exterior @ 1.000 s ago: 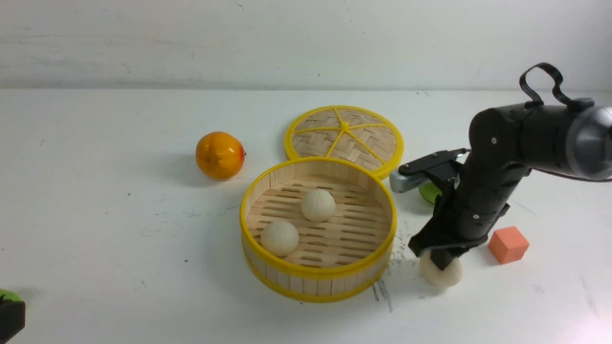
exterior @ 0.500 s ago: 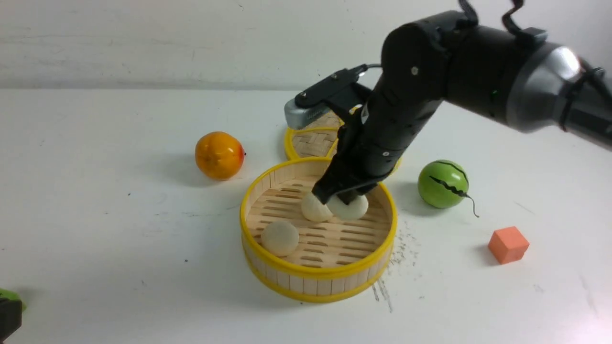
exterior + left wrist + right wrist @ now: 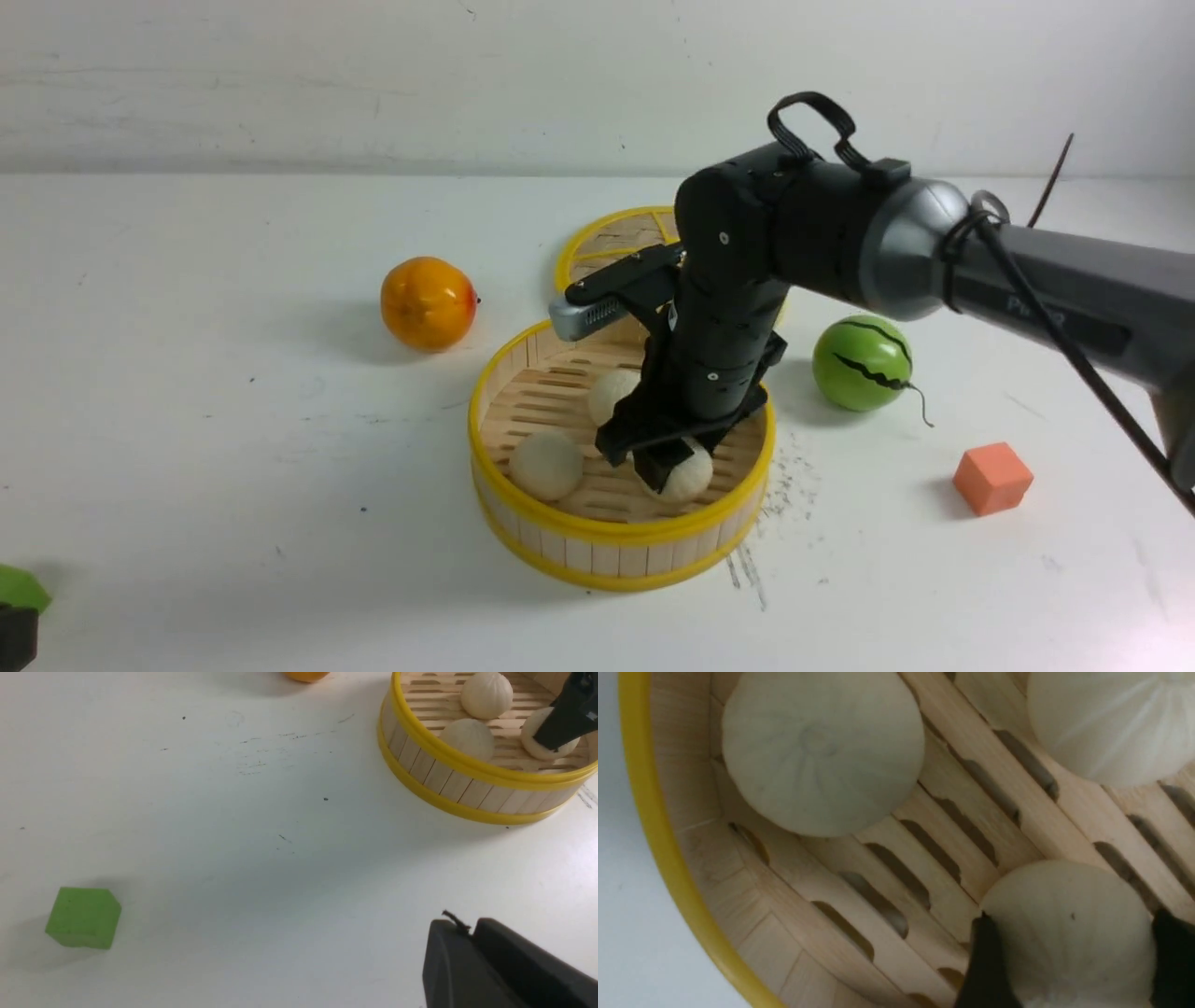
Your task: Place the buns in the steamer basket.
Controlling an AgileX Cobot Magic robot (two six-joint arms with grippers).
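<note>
Since releasing the last bun seems the step in hand, a straight lift should come next. At near left, the left gripper (image 3: 468, 934) is cut off; its claw is shut. Inside the steamer basket (image 3: 605, 558) rest the near-left bun (image 3: 546, 466), the far bun (image 3: 611, 394), partly hidden, and the near-right bun (image 3: 689, 478), with the right gripper (image 3: 1073, 947) spread astride it, contact unclear.

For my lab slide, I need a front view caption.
Right arm's fingers around a bun in the steamer basket, two other buns alongside.
</note>
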